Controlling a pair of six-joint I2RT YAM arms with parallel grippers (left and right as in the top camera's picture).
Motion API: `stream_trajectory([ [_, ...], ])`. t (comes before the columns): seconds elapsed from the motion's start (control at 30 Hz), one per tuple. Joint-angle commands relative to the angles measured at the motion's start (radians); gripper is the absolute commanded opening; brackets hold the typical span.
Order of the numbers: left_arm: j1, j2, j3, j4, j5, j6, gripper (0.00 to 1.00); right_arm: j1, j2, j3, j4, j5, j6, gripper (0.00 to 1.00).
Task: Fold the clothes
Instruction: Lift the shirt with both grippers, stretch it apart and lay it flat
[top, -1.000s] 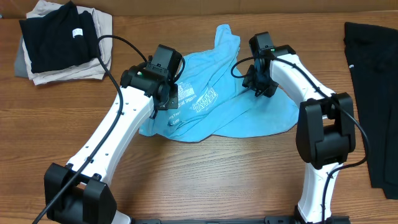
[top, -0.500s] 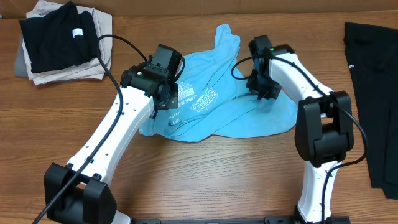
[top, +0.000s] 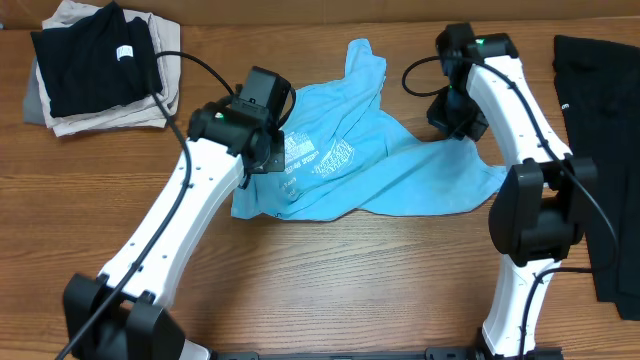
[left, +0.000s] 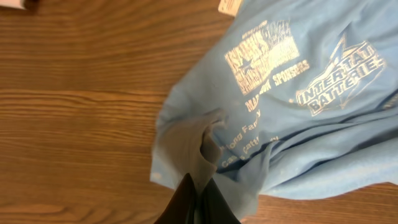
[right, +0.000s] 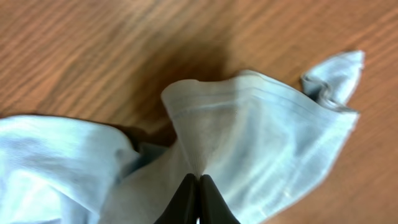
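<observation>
Brown wooden desk (top: 330, 290) carries a sky-blue T-shirt (top: 400, 175), crumpled and spread across its far middle with the white print facing up. At the shirt's lower left edge the left pincer (left: 198, 198) has its fingers pressed together on a bunched fold of cloth just beside the print. At the shirt's upper right corner the right pincer (right: 199, 194) is clamped on a stitched hem. A folded black and beige pile (top: 95, 70) lies far left, and a black garment (top: 600, 150) lies at the right edge.
</observation>
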Motion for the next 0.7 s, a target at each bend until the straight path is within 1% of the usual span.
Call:
stream_trajectory([
  [0.0, 0.006, -0.083, 0.085, -0.035, -0.079, -0.013, 0.04, -0.018, -0.121, 0.029, -0.018, 0.020, 0.024, 0.04],
  [0.27, 0.006, -0.198, 0.223, -0.167, -0.182, -0.013, 0.04, -0.077, -0.388, 0.029, -0.065, 0.048, 0.022, 0.04],
  [0.53, 0.006, -0.335, 0.272, -0.203, -0.221, -0.014, 0.04, -0.158, -0.648, 0.029, -0.088, 0.069, 0.009, 0.04],
  [0.67, 0.006, -0.429, 0.272, -0.221, -0.237, -0.018, 0.04, -0.175, -0.739, 0.029, -0.091, 0.071, -0.068, 0.04],
])
